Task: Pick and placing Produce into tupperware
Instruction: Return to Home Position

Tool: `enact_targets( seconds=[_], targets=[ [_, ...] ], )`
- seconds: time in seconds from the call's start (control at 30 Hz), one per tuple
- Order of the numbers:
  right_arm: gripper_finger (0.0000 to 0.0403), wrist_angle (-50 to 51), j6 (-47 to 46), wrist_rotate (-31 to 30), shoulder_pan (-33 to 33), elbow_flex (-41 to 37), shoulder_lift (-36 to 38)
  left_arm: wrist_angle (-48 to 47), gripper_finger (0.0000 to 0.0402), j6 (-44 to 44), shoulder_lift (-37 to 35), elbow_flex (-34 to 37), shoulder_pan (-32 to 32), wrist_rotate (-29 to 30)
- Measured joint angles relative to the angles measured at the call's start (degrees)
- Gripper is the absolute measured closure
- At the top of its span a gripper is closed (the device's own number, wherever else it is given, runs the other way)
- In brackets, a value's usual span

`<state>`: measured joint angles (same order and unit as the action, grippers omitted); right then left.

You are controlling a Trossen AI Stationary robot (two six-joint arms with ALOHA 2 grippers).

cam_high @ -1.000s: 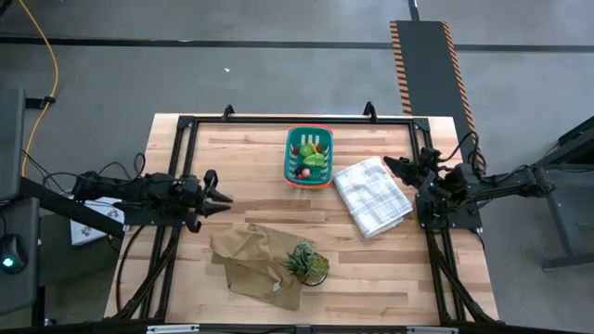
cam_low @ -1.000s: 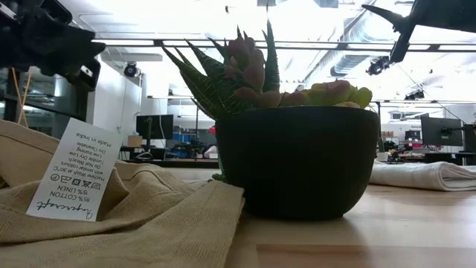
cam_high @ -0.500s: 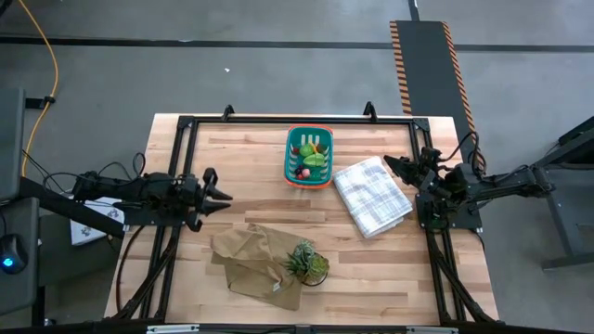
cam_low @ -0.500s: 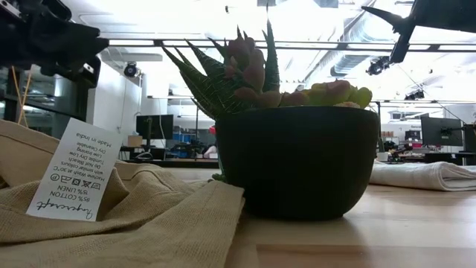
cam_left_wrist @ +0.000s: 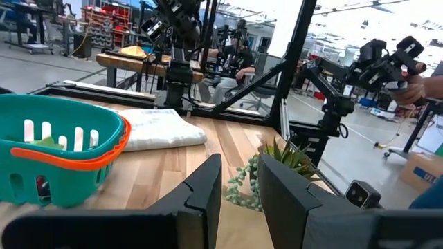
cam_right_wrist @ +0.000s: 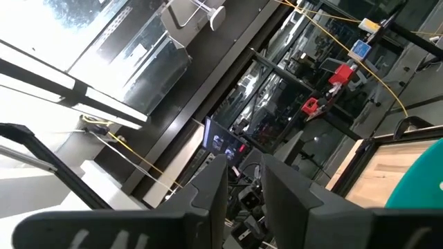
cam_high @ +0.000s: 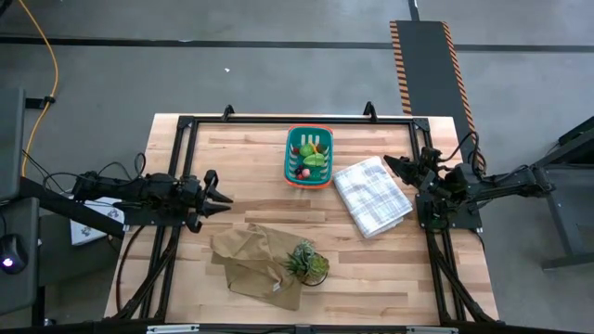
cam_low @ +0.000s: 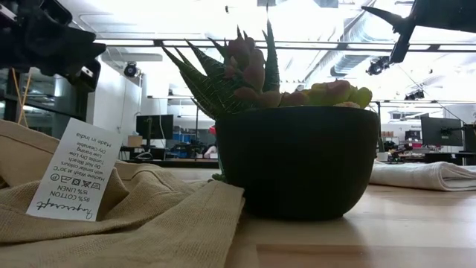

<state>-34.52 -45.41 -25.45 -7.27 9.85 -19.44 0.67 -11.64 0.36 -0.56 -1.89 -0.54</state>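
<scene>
Firstly, label (cam_low: 71,179) on tan cloth (cam_high: 251,260), toward the table's (cam_high: 232,148) near edge: reads "85% COTTON 15% LINEN", "Made in India" (upside down from here). Produce (cam_high: 316,160): inside teal tupperware (cam_high: 289,160), mid far edge. Left gripper (cam_high: 223,198): over left edge, fingers slightly apart, empty. Right gripper (cam_high: 390,164): over right edge, beside checked cloth (cam_high: 373,196), likewise apart, empty. Since a second ago: nothing on the table has shifted.

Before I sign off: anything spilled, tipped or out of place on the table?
Nothing stands out. The basket sits upright with the produce inside, none loose on the table. The checked cloth lies folded beside it. The potted plant stands upright at the edge of a rumpled tan cloth. Left gripper and right gripper are empty, jaws apart.
</scene>
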Motion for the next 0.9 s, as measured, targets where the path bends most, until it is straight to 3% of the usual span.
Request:
enact_targets(
  seconds=[0.2,0.33,0.53,0.67,0.9],
  targets=[
    [0.0324,-0.7,0.0,0.7,0.0,0.0,0.0,0.0,0.0318,-0.6,0.0,0.0,0.0,0.1],
    [0.0324,-7.0,1.5,4.2,0.0,0.0,0.0,0.0,0.0318,-0.6,0.0,0.0,0.0,0.1],
    [0.0327,-20.9,12.4,15.2,0.0,0.0,0.0,0.0,0.0318,-0.6,0.0,0.0,0.0,0.1],
    [0.0345,-23.6,20.7,22.5,0.0,0.0,0.0,0.0,0.0318,-0.6,0.0,0.0,0.0,0.1],
    [0.0398,-23.4,31.4,26.4,0.0,-1.6,0.1,0.0,0.0318,-0.6,0.0,0.0,0.0,0.1]
  ],
)
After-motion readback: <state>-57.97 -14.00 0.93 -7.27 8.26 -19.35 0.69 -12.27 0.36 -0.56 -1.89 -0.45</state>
